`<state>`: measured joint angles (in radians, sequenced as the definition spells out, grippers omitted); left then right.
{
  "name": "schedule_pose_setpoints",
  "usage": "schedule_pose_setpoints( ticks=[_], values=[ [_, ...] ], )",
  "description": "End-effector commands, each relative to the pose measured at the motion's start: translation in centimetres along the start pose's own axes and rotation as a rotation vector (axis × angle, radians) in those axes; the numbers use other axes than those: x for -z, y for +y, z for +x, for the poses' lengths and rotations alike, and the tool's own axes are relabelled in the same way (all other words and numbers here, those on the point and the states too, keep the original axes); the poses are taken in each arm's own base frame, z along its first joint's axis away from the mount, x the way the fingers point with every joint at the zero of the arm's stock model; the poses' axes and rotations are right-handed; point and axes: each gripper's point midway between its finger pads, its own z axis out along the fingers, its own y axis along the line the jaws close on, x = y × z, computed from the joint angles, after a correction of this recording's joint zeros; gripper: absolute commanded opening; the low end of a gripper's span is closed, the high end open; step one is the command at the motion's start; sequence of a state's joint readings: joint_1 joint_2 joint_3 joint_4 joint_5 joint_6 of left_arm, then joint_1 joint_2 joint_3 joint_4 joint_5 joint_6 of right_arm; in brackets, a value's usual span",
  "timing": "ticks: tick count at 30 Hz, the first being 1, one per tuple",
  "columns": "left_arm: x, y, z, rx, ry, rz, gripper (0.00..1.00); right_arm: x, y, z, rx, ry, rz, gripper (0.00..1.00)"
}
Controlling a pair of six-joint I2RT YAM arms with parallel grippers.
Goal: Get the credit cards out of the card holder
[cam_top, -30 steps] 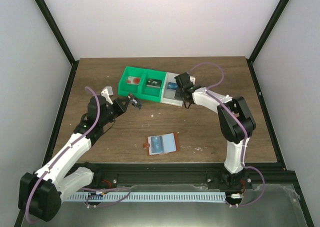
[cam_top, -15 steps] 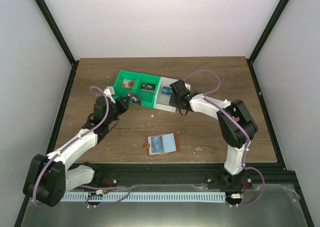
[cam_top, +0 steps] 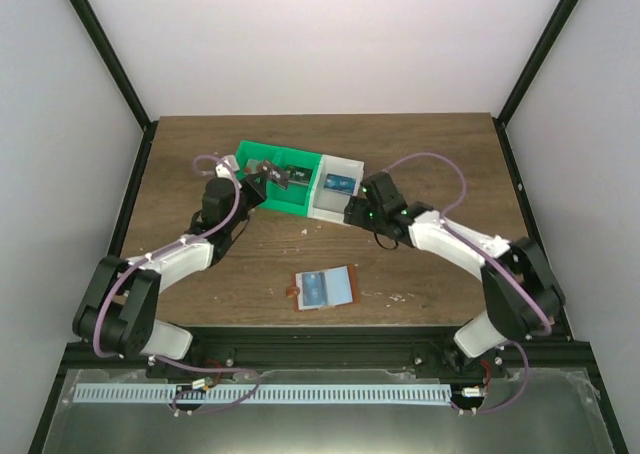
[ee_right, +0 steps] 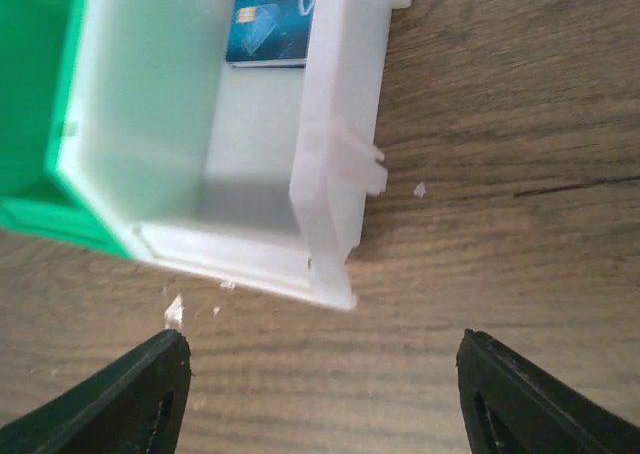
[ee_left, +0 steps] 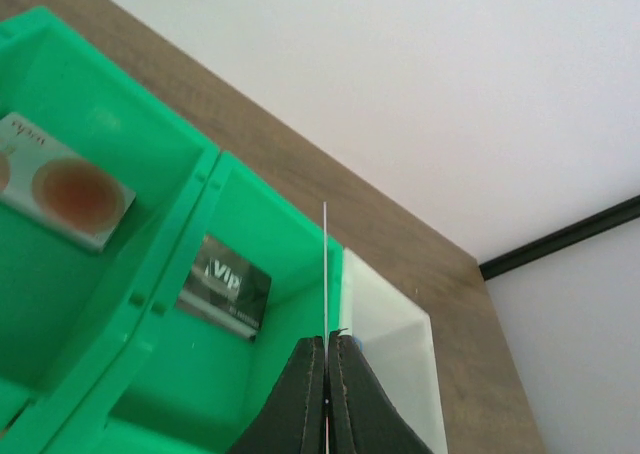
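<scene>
Card holder (cam_top: 324, 288) & bin (ee_left: 170, 274) share one brown wood table (cam_top: 400, 269), w/ two arms reaching in from the front edge.

The bin is the biggest item. It has three compts in a row, two green & one white, and sits at an angle toward the back edge, a bit left of centre. The left arm (cam_top: 170, 264) reaches its green end and the right arm (cam_top: 450, 239) its white end.

Next down is the card holder: reddish-brown, lying open & flat near the front edge. It's approx mid-table & well apart from both tools. Its pale blue-grey inside faces up; a blue card sits in one of the pockets.

Cards in the bin:
- A pale card (ee_left: 60, 179) w/ an orange-red disc lies in the end green compt.
- A black card (ee_left: 225, 292) marked "Vip" lies in the mid green compt.
- A blue card (ee_right: 270, 19) w/ a chip lies flat at the far end of the white compt.

The left tool (ee_left: 325, 359) is pressed together on a thin card (ee_left: 324, 264). That card shows edge-on as a hairline in the wrist view, sticking out past the fingertips. It's over the mid compt, close to the wall shared w/ the end green one.

The right tool (ee_right: 320, 394) is spread wide w/ nothing btwn its fingers. It's over bare table just beside the white compt's near corner, apart from it.
</scene>
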<state>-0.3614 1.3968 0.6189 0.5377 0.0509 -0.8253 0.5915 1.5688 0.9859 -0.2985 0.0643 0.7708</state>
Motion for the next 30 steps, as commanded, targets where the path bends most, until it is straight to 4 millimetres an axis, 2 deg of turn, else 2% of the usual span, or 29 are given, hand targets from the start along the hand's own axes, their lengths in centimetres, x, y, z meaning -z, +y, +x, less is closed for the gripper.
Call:
schedule_pose_setpoints(
  ticks=[1,4,7,12,14,19,24,30],
  values=[
    [-1.9,-1.1,-2.4,-0.046,-0.103,0.027,0.00,2.7,1.0,0.8,0.028,-0.016,-0.115,0.79],
    [-3.4,0.3,-2.4,-0.063,-0.118,-0.032,0.00,4.4,1.2,1.0,0.059,-0.052,-0.176,0.89],
    [-4.7,0.9,-2.2,-0.073,-0.133,-0.038,0.00,5.3,0.6,0.8,0.077,-0.092,-0.173,0.93],
    [-7.4,1.4,-1.6,-0.063,-0.104,-0.053,0.00,6.1,0.6,1.2,0.093,-0.099,-0.201,0.95],
    [-8.4,1.9,-1.2,-0.055,-0.093,-0.067,0.00,6.1,0.4,1.7,0.094,-0.093,-0.210,0.95],
    [-10.7,1.6,0.3,-0.084,-0.045,-0.058,0.00,5.8,0.1,2.3,0.111,-0.075,-0.212,0.96],
    [-12.1,1.1,1.6,-0.117,-0.023,-0.079,0.00,5.9,0.0,2.1,0.134,-0.086,-0.200,0.97],
    [-13.0,1.3,2.1,-0.190,-0.047,-0.130,0.00,6.4,-0.2,2.0,0.144,-0.096,-0.194,0.98]
  ],
)
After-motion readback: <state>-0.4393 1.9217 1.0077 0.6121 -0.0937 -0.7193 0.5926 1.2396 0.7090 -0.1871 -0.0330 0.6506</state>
